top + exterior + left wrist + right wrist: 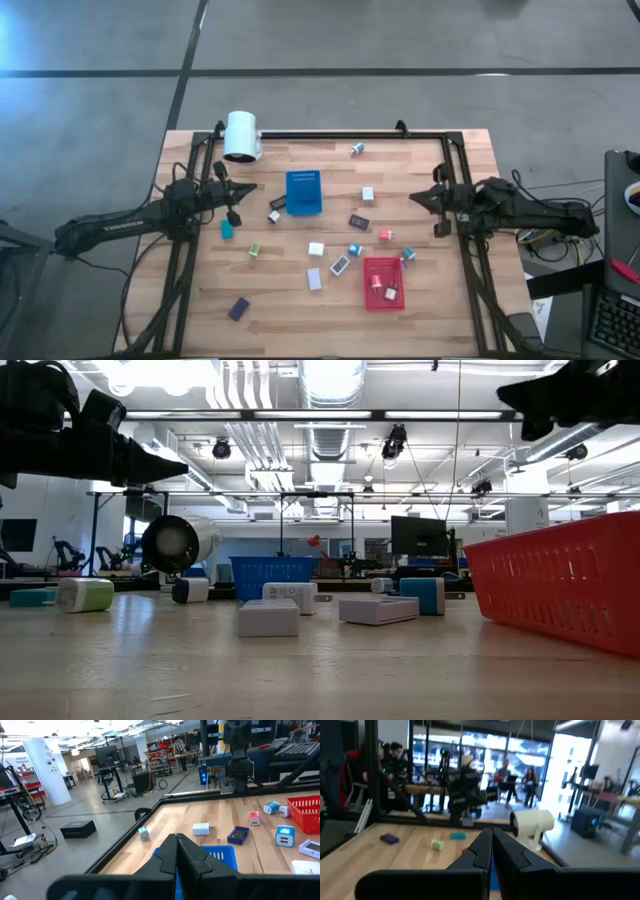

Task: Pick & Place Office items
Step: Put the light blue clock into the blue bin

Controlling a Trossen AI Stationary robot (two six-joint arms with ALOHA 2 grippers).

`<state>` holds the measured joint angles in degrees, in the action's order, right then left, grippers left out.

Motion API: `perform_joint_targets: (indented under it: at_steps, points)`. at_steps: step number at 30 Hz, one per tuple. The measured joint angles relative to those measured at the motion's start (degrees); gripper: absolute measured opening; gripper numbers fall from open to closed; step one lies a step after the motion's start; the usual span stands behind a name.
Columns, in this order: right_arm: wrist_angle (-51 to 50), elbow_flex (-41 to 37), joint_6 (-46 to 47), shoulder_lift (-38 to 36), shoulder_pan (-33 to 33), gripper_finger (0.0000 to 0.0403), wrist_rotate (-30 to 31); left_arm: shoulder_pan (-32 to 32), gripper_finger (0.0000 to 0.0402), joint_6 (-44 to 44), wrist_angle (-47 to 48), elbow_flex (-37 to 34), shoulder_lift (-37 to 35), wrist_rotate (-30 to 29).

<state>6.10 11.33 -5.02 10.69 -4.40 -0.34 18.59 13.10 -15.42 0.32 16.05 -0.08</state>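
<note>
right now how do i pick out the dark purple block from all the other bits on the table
Start at the red tray on the wooden table, then go across to the opposite, left-arm side along the same near edge. The dark purple block lies alone there, the darkest piece, far from the others.

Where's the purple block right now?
In the high view, the purple block lies alone near the table's front-left corner, well below the green piece and left of the red tray.

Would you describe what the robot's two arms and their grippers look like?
Both arms are black, slim and jointed, with dark cables along them; the left arm carries pale lettering. The left gripper and right gripper each have two dark, tapering, matte fingers.
</note>
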Motion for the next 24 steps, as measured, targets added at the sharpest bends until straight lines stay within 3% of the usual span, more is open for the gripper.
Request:
perform_joint_targets:
  at_steps: [8,24]
  points:
    - [-1.05,-3.01,-4.0,-10.73,-0.01,0.0008,-0.15,0.0,0.0007,0.42,0.49,-0.02,0.0,0.0]
    - [-1.41,-6.15,-5.68,-10.59,-0.01,0.0008,-1.58,0.03,0.0007,0.02,0.32,-0.02,0.22,-0.31]
